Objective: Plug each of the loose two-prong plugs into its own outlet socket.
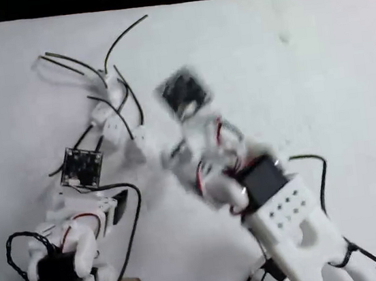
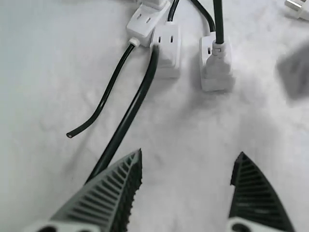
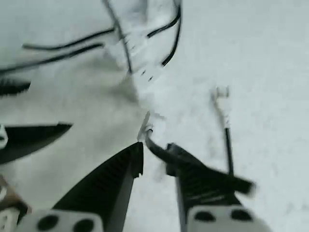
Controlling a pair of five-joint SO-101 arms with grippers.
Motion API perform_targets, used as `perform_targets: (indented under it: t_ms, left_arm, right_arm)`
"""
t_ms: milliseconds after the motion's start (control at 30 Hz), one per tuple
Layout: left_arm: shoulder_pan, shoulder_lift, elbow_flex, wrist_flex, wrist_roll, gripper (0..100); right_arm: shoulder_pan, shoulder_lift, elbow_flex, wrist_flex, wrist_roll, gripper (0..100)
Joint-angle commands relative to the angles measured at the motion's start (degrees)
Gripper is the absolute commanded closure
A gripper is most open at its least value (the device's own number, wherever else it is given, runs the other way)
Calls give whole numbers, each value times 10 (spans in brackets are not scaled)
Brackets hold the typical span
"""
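Left gripper [image 2: 186, 162] spread wide and empty, low over the table [image 2: 43, 72] in its left half, nearer the front edge. Just ahead, three white outlet sockets [image 2: 166, 46] side by side: two with bare slots, the third with a black-corded plug [image 2: 218, 55] on it. Right gripper [image 3: 154, 157] near the table's middle, blurred, open or closed impossible to tell, a black cord [image 3: 203, 169] across it. Close by, a loose plug [image 3: 219, 94] flat on the table.
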Motion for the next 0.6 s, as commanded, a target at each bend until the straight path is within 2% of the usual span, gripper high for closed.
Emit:
perform_targets:
  t_ms: [0,67,367,567]
  left_arm:
    - [-5,-12,0,3,6,702]
    - [-5,-12,0,3,6,702]
    - [-5,-12,-31,14,6,702]
    - [-5,-12,-55,31,6,702]
  right_arm:
    - [-47,-34,64,22,-3,741]
    - [-47,-40,79,22,-2,722]
    - [-50,-136,78,-3,-2,825]
    - [-51,-176,78,10,-1,844]
